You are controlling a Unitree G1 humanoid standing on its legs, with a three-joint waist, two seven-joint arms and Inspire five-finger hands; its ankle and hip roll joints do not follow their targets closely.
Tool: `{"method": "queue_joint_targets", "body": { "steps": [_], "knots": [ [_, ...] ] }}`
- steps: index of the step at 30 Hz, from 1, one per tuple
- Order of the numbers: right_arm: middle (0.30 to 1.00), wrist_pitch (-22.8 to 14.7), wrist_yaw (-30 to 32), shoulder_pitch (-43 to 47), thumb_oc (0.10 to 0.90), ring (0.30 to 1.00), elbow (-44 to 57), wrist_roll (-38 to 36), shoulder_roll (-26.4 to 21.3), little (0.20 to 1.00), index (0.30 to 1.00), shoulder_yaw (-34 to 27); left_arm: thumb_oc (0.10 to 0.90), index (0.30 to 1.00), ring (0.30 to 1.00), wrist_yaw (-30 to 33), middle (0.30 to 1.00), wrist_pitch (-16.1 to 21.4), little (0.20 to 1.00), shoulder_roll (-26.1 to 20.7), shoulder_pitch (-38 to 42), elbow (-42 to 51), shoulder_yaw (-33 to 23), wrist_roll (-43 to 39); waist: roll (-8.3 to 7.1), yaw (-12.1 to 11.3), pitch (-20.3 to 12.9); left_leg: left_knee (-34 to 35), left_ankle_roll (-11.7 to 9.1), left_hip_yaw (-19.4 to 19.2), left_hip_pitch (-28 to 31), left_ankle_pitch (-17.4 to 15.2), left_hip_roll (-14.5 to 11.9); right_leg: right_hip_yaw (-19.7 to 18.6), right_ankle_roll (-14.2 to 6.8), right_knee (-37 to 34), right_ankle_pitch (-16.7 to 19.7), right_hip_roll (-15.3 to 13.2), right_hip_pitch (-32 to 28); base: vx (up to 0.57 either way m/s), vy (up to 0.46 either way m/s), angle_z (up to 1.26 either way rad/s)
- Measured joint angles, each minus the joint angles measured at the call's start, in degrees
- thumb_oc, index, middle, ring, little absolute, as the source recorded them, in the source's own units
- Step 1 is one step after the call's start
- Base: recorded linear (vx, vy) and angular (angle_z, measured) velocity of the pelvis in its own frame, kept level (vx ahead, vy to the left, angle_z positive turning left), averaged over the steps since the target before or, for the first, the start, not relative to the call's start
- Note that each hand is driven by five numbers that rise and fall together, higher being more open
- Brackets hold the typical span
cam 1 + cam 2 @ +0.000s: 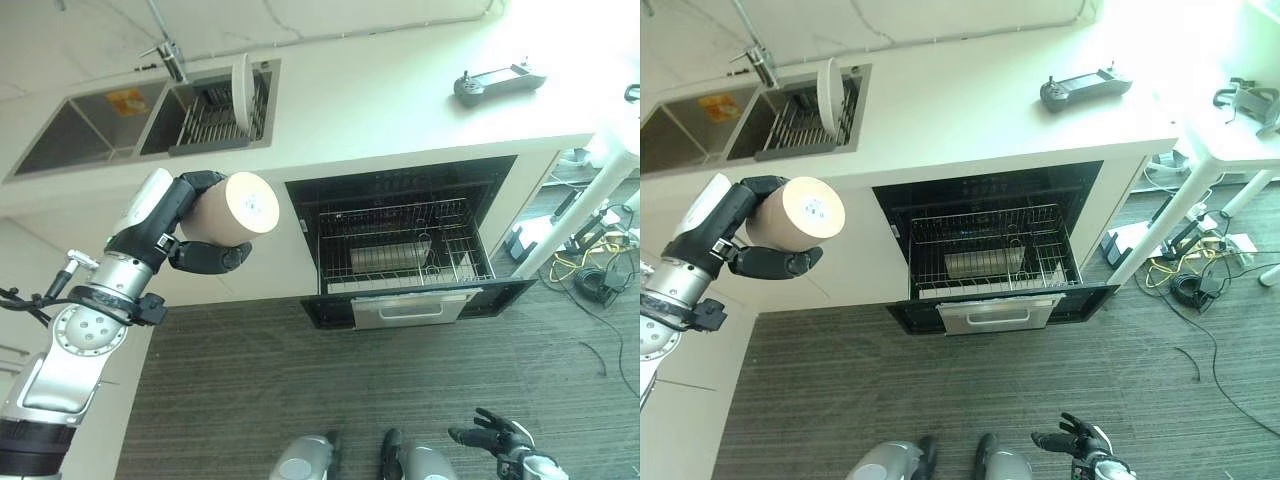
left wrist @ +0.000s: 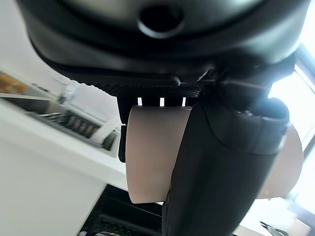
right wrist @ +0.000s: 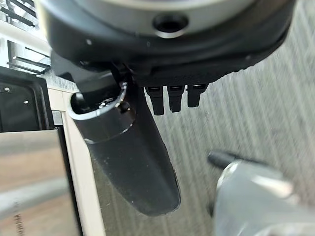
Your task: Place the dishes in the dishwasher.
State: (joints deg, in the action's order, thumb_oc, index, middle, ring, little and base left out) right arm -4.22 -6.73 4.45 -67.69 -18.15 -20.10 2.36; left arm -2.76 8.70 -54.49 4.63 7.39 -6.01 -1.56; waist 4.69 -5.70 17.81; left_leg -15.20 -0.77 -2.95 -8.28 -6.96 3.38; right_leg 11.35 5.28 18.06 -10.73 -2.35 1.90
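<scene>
One beige cup (image 1: 232,208) sits gripped in the left robot hand (image 1: 195,240), held in the air in front of the white cabinet face, to the left of the open dishwasher (image 1: 400,245). The cup lies on its side with its flat round base turned toward the head camera; dark fingers (image 1: 205,257) curl under it and more of the hand wraps over its top. In the left wrist view the cup's pale wall (image 2: 152,147) shows past the palm, with the thumb (image 2: 221,167) pressed across it.

The dishwasher's drawer is open over the grey floor (image 1: 300,390) and its wire rack (image 1: 400,245) is pulled out, with a grey rectangular insert inside it. The cup is higher than the rack and well apart from it, off to the left.

Up on the table (image 1: 380,90), a sink (image 1: 150,120) holds a dish rack (image 1: 215,118) with a white plate (image 1: 241,92) standing on edge in it. A dark handheld controller (image 1: 498,82) lies on the table to the right, well apart from the sink.

The right robot hand (image 1: 495,435) hangs low near the floor, its fingers relaxed and spread, holding nothing.
</scene>
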Motion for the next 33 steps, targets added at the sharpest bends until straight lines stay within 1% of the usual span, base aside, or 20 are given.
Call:
{"method": "queue_joint_targets", "body": {
  "steps": [2,3,5,6,7,8,9,10,12,13,15,17,18,22,24,27,29,31,32,33],
  "knots": [
    [0.9,-0.06,-0.07,-0.3,0.8,0.9,-0.27,-0.04,0.18,0.9,0.9,0.16,0.4,0.3,0.3,-0.03,0.3,0.3,0.3,1.83,2.98,-1.04,1.68,0.25,0.85,1.57,0.2,-3.46,-2.48,-1.82,-7.71,2.98,-1.1,1.01,2.21,0.84,-3.4,0.46,-0.52,0.17,0.026,0.12],
    [0.9,0.38,-0.02,-1.67,0.8,0.9,-0.29,-0.05,0.13,0.9,0.9,0.17,0.4,0.3,0.3,-0.02,0.3,0.44,0.3,3.91,3.5,-1.13,2.14,0.41,1.22,2.1,0.21,-3.03,-2.89,-4.01,-9.98,4.13,-1.94,1.67,0.54,0.96,-3.7,0.34,-1.0,0.16,0.086,0.15],
    [0.9,0.58,0.72,-4.99,0.8,0.9,0.0,-0.16,0.73,0.9,0.9,0.24,0.4,0.3,0.3,0.07,0.3,0.85,0.3,4.27,1.83,-1.1,3.1,2.67,1.69,2.55,-0.17,1.26,-0.26,-6.88,-5.32,5.68,-3.15,1.29,-2.67,3.69,-7.44,0.47,-3.49,0.22,0.137,-0.14],
    [0.9,0.91,1.53,-4.95,0.8,0.9,0.13,-0.1,0.94,0.9,0.9,0.31,0.4,0.3,0.3,0.54,0.3,1.59,0.3,4.41,0.64,-1.34,2.9,3.18,1.01,2.29,-0.36,1.6,2.33,-7.42,-4.43,7.44,-2.4,-0.2,-3.39,4.94,-9.28,-0.38,-3.57,0.23,0.096,-0.53],
    [0.9,1.23,2.12,-4.46,0.8,0.9,0.46,-0.05,1.18,0.9,0.9,0.29,0.4,0.3,0.3,1.18,0.3,1.81,0.3,4.36,-1.56,-1.43,2.84,4.56,0.02,1.86,-0.9,1.45,3.34,-7.02,-3.74,6.42,-0.68,-1.65,-4.59,5.29,-10.28,-1.47,-3.79,0.22,0.063,-0.48],
    [0.9,0.97,2.1,-4.67,0.8,0.9,1.85,-0.12,1.57,0.9,0.9,0.11,0.4,0.3,0.3,1.04,0.3,1.79,0.3,4.28,-2.73,-1.97,2.96,6.53,-0.97,1.84,-1.01,1.7,6.14,-6.86,-1.47,5.98,1.46,-2.15,-7.01,4.35,-10.97,-2.9,-6.4,0.16,0.045,-0.32],
    [0.9,0.9,2.12,-4.4,0.8,0.9,1.78,-0.11,2.29,0.9,0.9,0.2,0.4,0.3,0.3,1.19,0.3,1.78,0.3,4.26,-2.49,-2.11,2.84,6.8,-1.4,1.54,-1.12,1.16,8.4,-7.1,-0.82,5.25,2.0,-0.97,-8.31,3.83,-10.4,-3.54,-7.64,0.14,0.043,-0.04],
    [0.9,0.87,2.14,-3.74,0.8,0.9,1.9,-0.08,2.84,0.9,0.9,0.2,0.4,0.3,0.3,1.24,0.3,1.78,0.3,4.22,-1.75,-2.36,2.86,6.84,-1.42,1.11,-1.12,0.42,8.86,-7.08,-0.66,4.4,1.91,-0.39,-9.55,4.09,-9.69,-3.67,-8.07,0.06,0.011,0.01],
    [0.9,0.36,2.21,-2.08,0.8,0.9,2.81,-0.08,4.14,0.9,0.9,0.91,0.4,0.3,0.3,1.26,0.3,1.72,0.3,3.09,0.42,-2.66,2.87,6.85,-1.71,0.96,-1.0,0.17,9.87,-6.0,0.29,3.47,1.55,0.31,-12.77,14.59,-7.98,-4.68,-3.5,0.05,-0.03,0.15],
    [0.9,0.38,2.2,-1.37,0.8,0.9,2.81,-0.08,4.77,0.9,0.9,1.38,0.4,0.3,0.3,1.31,0.3,1.65,0.3,3.08,1.09,-2.8,2.87,6.84,-1.84,0.85,-1.02,1.03,10.01,-5.81,1.62,3.35,1.37,0.38,-12.81,17.92,-8.07,-5.33,-1.65,0.06,-0.098,0.17],
    [0.9,0.21,2.2,-0.05,0.8,0.9,2.83,-0.05,5.18,0.9,0.9,1.4,0.4,0.3,0.3,1.37,0.3,1.64,0.3,2.9,0.9,-2.59,2.18,6.83,-1.72,0.48,-0.97,2.8,9.98,-5.91,3.47,3.22,0.9,1.19,-12.7,15.68,-7.99,-5.84,0.61,0.06,-0.131,-0.01],
    [0.9,-0.7,2.26,0.71,0.8,0.9,2.75,-0.01,5.05,0.9,0.9,1.42,0.4,0.3,0.3,2.12,0.3,1.54,0.3,2.53,0.88,-2.36,2.11,6.83,-0.91,0.69,-0.91,2.71,9.11,-5.34,2.76,2.83,-0.04,1.21,-11.12,5.75,-6.88,-5.4,1.01,0.05,-0.141,0.03],
    [0.9,-1.49,2.2,0.59,0.8,0.9,2.55,0.04,5.04,0.9,0.9,1.41,0.4,0.3,0.3,2.31,0.3,1.49,0.3,1.78,0.85,-2.61,2.12,6.83,-0.89,0.75,-0.92,2.46,8.32,-4.74,2.43,2.4,-0.05,-0.8,-11.44,0.16,-4.94,-5.6,1.24,0.05,-0.2,0.09],
    [0.9,-1.79,1.62,-0.68,0.8,0.9,-0.23,0.2,4.6,0.9,0.9,1.38,0.4,0.3,0.3,2.34,0.3,1.69,0.3,-4.86,0.87,-4.55,1.3,6.12,-0.82,1.15,-0.93,0.03,7.13,-2.59,0.92,1.5,0.53,-7.4,-14.08,-1.72,1.66,-10.75,3.56,0.09,-0.396,0.3],
    [0.9,-1.75,1.0,-2.57,0.8,0.9,-0.07,0.2,4.78,0.9,0.9,1.33,0.4,0.3,0.3,2.32,0.3,1.74,0.3,-4.94,0.8,-4.06,0.91,3.83,-0.82,1.05,-1.0,-1.61,5.89,0.45,0.04,1.21,0.5,-7.61,-14.0,-2.26,2.02,-10.26,1.81,0.05,-0.523,0.69],
    [0.9,-1.68,-0.5,-1.75,0.8,0.9,0.94,4.05,3.89,0.9,0.9,2.06,0.4,0.3,0.3,2.17,0.3,-0.2,0.3,-4.74,-4.17,-0.7,-1.78,1.76,-1.06,-1.76,-1.24,-3.04,2.34,2.58,-1.28,1.49,-2.34,-4.46,-12.51,0.41,2.45,-8.01,3.25,-0.02,-0.527,0.31],
    [0.9,-1.6,-1.1,-1.76,0.8,0.9,2.82,4.61,2.99,0.9,0.9,3.17,0.4,0.3,0.3,2.11,0.3,-1.05,0.3,-4.66,-5.43,1.8,-2.59,1.79,-1.05,-2.0,-1.31,0.22,-0.34,4.93,-1.44,4.58,-4.31,-2.11,-10.48,1.64,2.0,-5.25,4.03,-0.12,-0.303,0.36],
    [0.9,-1.62,-1.21,-1.65,0.8,0.9,3.21,4.54,1.92,0.9,0.9,3.71,0.4,0.3,0.3,1.83,0.3,-1.29,0.3,-4.73,-5.12,3.7,-2.76,1.71,-0.97,-0.6,-1.3,6.49,-3.46,6.08,-1.9,10.73,-5.98,1.04,-7.54,2.01,1.97,-4.13,5.35,-0.15,-0.198,0.88],
    [0.9,-1.65,-0.94,-1.71,0.8,0.9,3.09,4.49,1.29,0.9,0.9,3.69,0.4,0.3,0.3,0.99,0.3,-1.26,0.3,-4.8,-4.31,4.33,-2.74,1.65,-0.76,0.11,-1.31,11.01,-4.29,4.78,-1.73,14.22,-7.23,3.29,-5.72,2.98,1.56,-3.81,6.23,-0.11,-0.118,1.05],
    [0.9,-1.52,-0.63,-1.76,0.8,0.9,2.61,4.45,0.92,0.9,0.9,3.46,0.4,0.3,0.3,0.24,0.3,-0.92,0.3,-4.81,-2.89,4.55,-2.77,1.26,-1.02,0.63,-1.11,13.12,-2.85,-1.1,-1.41,12.12,-9.89,5.39,-3.35,4.57,0.55,-4.09,7.58,-0.07,-0.025,0.93]
  ]
}}
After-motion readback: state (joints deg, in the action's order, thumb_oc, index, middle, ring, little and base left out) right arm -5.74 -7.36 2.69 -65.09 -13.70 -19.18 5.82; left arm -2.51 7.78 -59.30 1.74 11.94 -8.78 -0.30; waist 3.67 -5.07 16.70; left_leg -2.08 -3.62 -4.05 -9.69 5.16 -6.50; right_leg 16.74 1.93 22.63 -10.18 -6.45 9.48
